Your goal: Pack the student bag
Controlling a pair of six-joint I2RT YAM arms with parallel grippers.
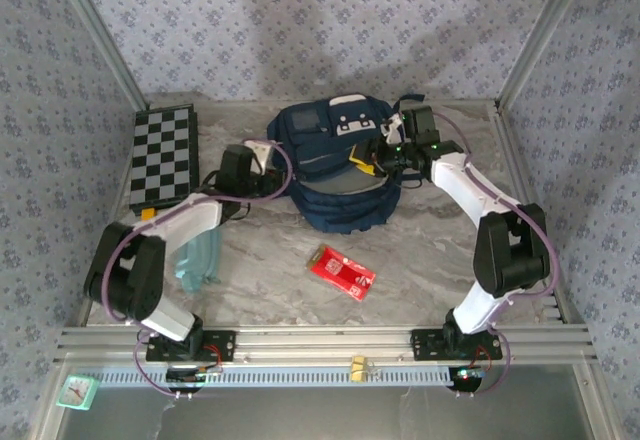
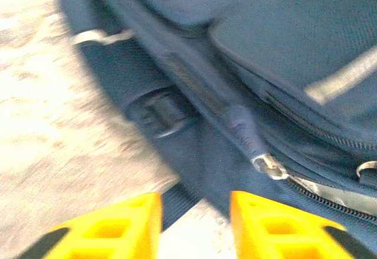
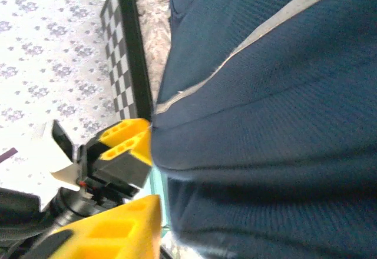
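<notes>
The student bag (image 1: 335, 165), a navy backpack with white trim, lies in the middle of the table. My left gripper (image 1: 264, 158) is at its left side. In the left wrist view that gripper (image 2: 195, 212) is open, with bare table and a dark strap in the gap. Just ahead of it are the bag's zipper pull (image 2: 268, 166) and a buckle (image 2: 160, 115). My right gripper (image 1: 374, 156) is at the bag's right side. One of its yellow fingers (image 3: 118, 229) shows well off the centre line. Bag fabric (image 3: 265, 123) hides the other finger.
A folded chessboard (image 1: 162, 155) lies at the back left. A red packet (image 1: 342, 272) sits in front of the bag. A pale teal object (image 1: 197, 260) lies under the left arm. The aluminium frame rail (image 1: 320, 340) runs along the near edge.
</notes>
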